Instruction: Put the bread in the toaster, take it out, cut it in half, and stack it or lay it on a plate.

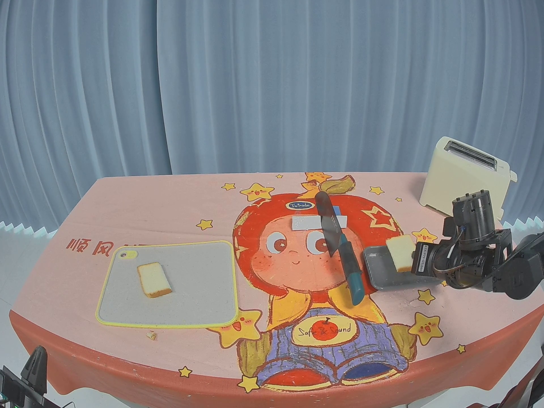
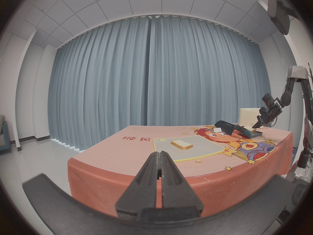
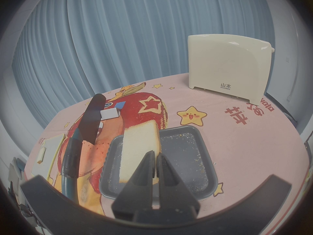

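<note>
Now right jaws clamp one bread half [image 1: 401, 251] of two over the single plate [image 1: 377, 270]; left jaws together.

Black jointed right arm [image 1: 513, 267], wedge-shaped black tool [image 3: 156, 157]

There are two pieces of bread [image 1: 153, 279] [image 1: 401, 251]. One toaster [image 1: 464, 175], one knife [image 1: 340, 245], one plate [image 1: 378, 274] and one board [image 1: 198, 290] make up the rest, all on one table [image 1: 141, 211], plus one loose crumb [image 1: 151, 335].
</note>
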Controlling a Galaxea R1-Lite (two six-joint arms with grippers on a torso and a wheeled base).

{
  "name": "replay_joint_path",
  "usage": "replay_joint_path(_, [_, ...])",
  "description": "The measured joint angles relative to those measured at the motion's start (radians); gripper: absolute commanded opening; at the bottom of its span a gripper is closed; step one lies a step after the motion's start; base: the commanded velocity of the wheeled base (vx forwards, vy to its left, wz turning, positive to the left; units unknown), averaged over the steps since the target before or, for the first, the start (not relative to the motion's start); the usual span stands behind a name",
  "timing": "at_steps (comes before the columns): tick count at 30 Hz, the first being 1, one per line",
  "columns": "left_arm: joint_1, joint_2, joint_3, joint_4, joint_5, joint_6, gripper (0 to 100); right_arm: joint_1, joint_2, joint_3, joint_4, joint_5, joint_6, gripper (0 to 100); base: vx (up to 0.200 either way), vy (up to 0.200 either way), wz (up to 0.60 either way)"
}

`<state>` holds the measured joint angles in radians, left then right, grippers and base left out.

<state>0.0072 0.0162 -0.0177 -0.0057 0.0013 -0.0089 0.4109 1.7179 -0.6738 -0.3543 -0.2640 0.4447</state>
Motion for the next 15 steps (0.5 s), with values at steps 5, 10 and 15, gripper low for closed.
replay_joint_path(5, [0.000,0.000,0.000,0.000,0.000,0.000,0,0.000,0.010,0.000,0.000,-0.002,0.000,0,0.000,0.000,0.00])
replay_joint_path(10, [0.000,0.000,0.000,0.000,0.000,0.000,0,0.000,0.023,0.000,0.000,-0.003,-0.001,100,0.000,0.000,0.00])
replay_joint_path(15, [0.000,0.000,0.000,0.000,0.000,0.000,0,0.000,0.026,0.000,0.000,-0.004,-0.002,100,0.000,0.000,0.00])
